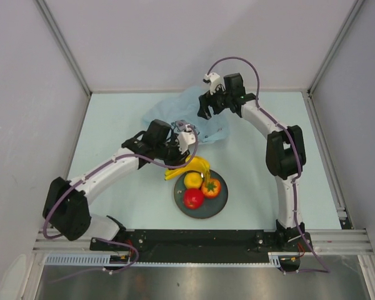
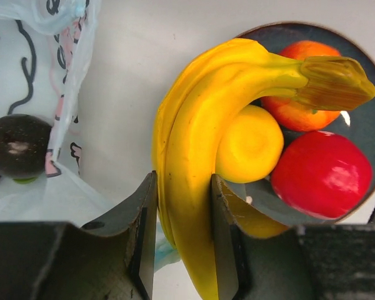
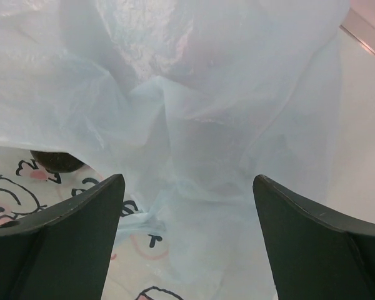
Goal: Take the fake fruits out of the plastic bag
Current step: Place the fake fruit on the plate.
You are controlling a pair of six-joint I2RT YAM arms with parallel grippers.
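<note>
Left end effector around banana bunch

Plate: crowded with apple, orange and yellow fruit; banana bunch overhangs the far rim.
Bag: crumpled heap, far middle.
Open desk: left of bag; also between plate and right arm.

**Cropped and Covered**

Left wrist view: the banana bunch runs off the frame at 6 o'clock, its lower stretch masked by the fingers of the left gripper; its stem covers much of the orange fruit; the plate is cropped at 3 o'clock; the dark purple ball, in plain view in the plastic bag, is clipped at 9 o'clock; right wrist view: bag folds bury all but a dark sliver at 9 o'clock; the right gripper is cut off at 6 o'clock.
</note>
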